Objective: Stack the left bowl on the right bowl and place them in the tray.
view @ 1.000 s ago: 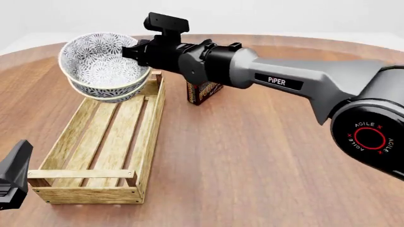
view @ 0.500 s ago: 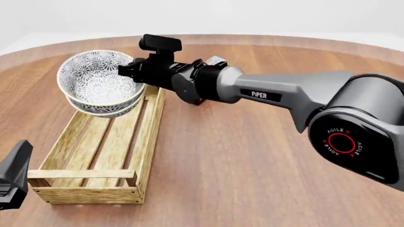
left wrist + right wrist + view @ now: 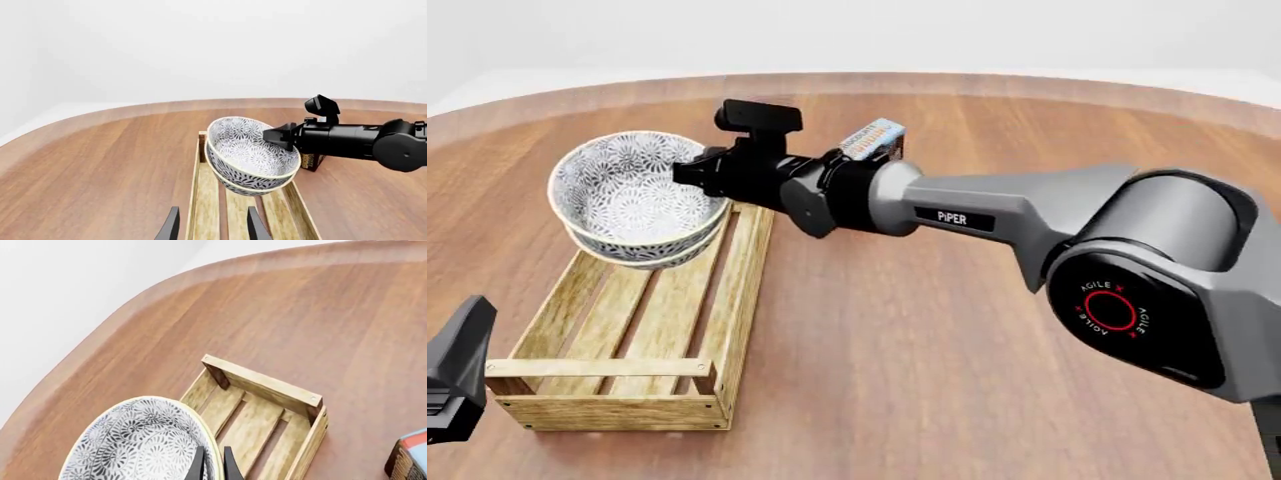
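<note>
2 bowls (image 3: 638,200), nested, white w/ dark floral print, hung left of the right claw (image 3: 694,170), which pinched their rim over 1 slatted wood tray (image 3: 627,330). Left claw (image 3: 212,225) apart.

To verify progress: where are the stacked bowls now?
In the front view, the stacked bowls hang at left, over the tray's far end, held by the right gripper.
</note>
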